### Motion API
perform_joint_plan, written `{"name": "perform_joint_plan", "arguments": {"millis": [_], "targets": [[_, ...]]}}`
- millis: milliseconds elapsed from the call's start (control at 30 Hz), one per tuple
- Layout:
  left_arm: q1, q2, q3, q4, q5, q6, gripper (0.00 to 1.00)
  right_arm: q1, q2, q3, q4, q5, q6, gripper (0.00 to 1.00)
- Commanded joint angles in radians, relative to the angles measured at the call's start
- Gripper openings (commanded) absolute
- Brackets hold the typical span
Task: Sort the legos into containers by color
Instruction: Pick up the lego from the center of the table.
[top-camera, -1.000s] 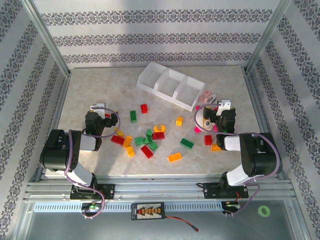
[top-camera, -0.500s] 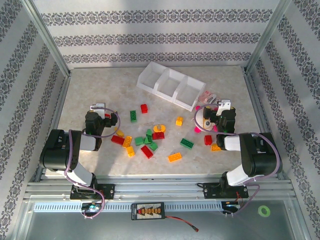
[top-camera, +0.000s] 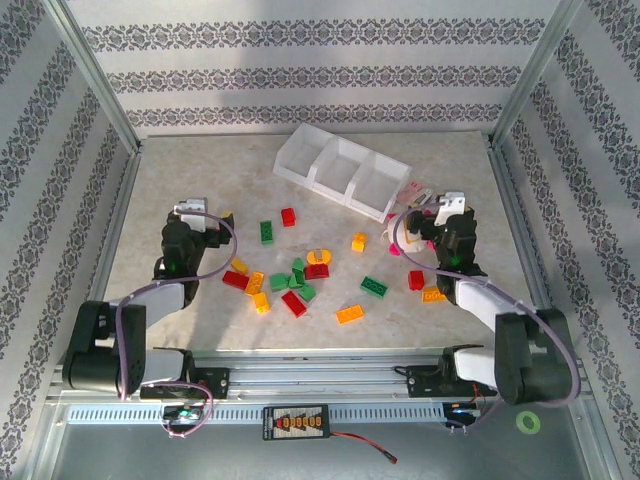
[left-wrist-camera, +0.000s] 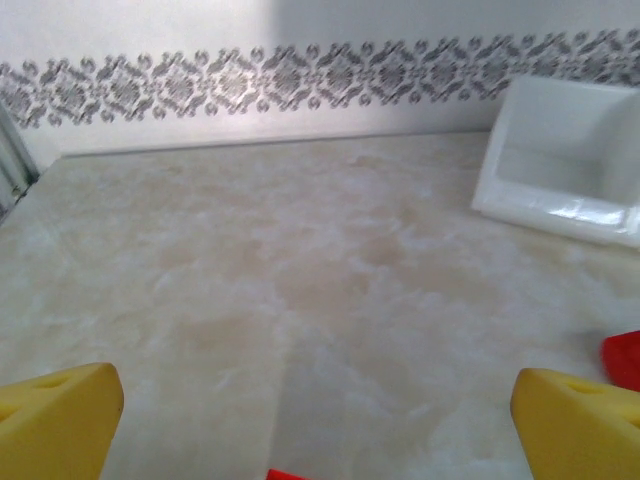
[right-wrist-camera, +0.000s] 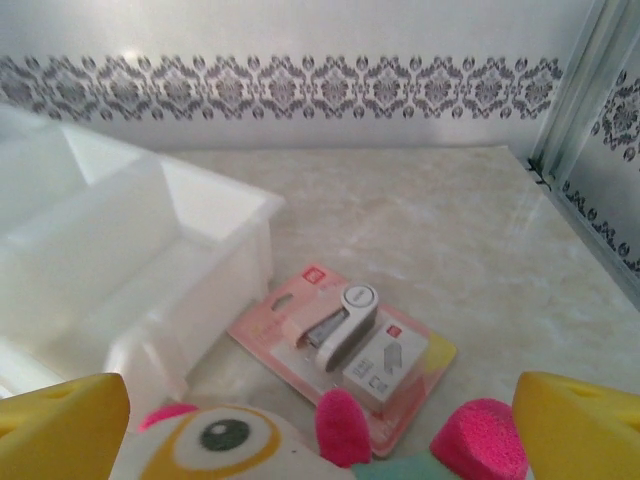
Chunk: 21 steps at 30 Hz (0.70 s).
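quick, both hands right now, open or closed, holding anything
left hand: open, holding nothing
right hand: open, holding nothing

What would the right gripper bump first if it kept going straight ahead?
Probably the pink-and-white toy with an eye, just ahead of the right gripper and its open jaws. Beyond it lies the pink packet. Depth is unclear, so it might pass over the toy.

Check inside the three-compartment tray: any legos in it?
None visible. From above, all three compartments of the tray show bare white floors; the legos lie scattered on the table. In the right wrist view, the tray's own walls cover much of the floors.
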Motion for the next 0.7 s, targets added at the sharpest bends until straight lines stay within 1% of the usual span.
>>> {"name": "perform_joint_plan", "arguments": {"millis": [0,167,267,367,500,567,667], "targets": [[-0.057,-0.063,0.055,-0.144,0.029,0.038,0.99,0.037,-0.075,0.071,-0.236,0.059,0.084,0.98],[-0.186,-0.134,0.128,-0.346,0.036,0.043,0.99,0.137,-0.159,0.184,-0.563,0.130,0.165,0.98],[-0.260,-0.158,0.159,-0.452,0.020,0.014,0.99,0.204,-0.174,0.238,-0.706,0.111,0.217,0.98],[-0.310,-0.157,0.202,-0.566,0.000,-0.038,0.99,0.291,-0.170,0.273,-0.808,0.111,0.267,0.98],[-0.331,-0.139,0.246,-0.661,-0.028,-0.138,0.99,0.382,-0.122,0.330,-0.919,0.129,0.319,0.98],[-0.334,-0.134,0.247,-0.668,-0.039,-0.184,0.99,0.411,-0.079,0.357,-0.936,0.119,0.349,0.98],[-0.333,-0.125,0.250,-0.674,-0.055,-0.215,0.99,0.436,0.010,0.406,-0.940,0.099,0.389,0.98]]}}
